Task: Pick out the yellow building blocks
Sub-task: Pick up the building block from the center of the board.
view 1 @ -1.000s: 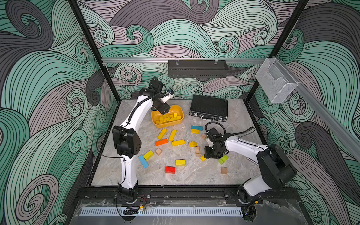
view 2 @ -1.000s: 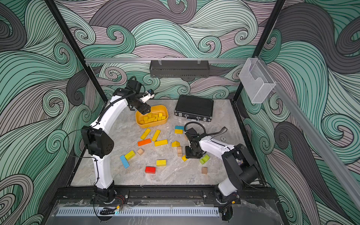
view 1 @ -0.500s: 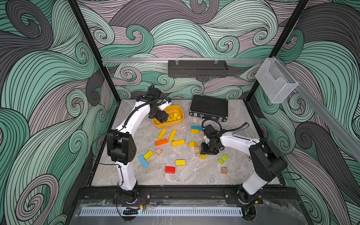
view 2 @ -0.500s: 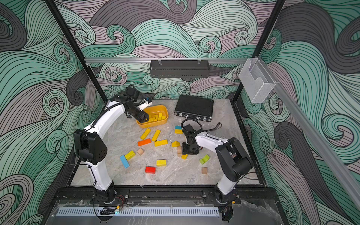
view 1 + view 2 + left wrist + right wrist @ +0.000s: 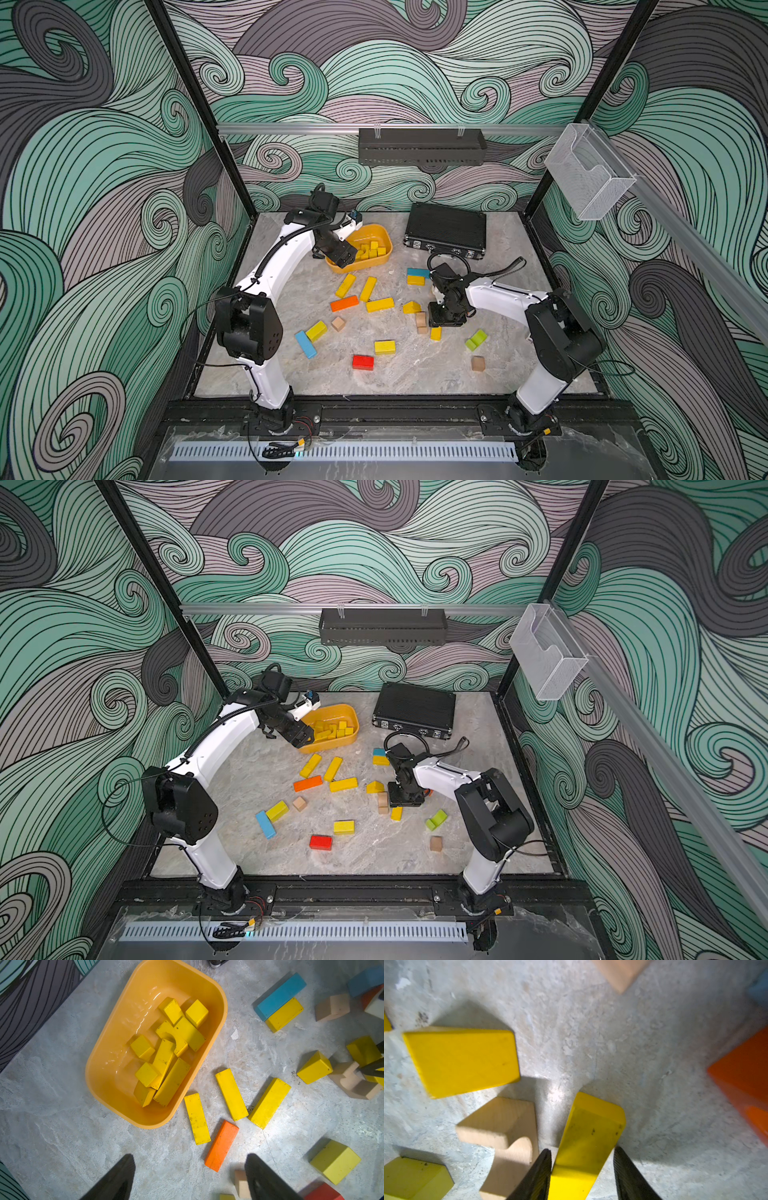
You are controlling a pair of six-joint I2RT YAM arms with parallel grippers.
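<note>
The left arm rises from its base and stretches far forward. Its wrist is tipped so that the left gripper points down and inward, and its fingers stand wide apart with nothing between them. The right arm lies low, reaching toward the middle. The right gripper points straight down, its fingers closing around a yellow block.

The orange tub sits just ahead of the left gripper, and the black case lies well beyond it. An orange bar lies close in front of that gripper's tips. A bare wooden arch lies just beside the right gripper. A green block, a wooden cube and a red brick lie farther from it.
</note>
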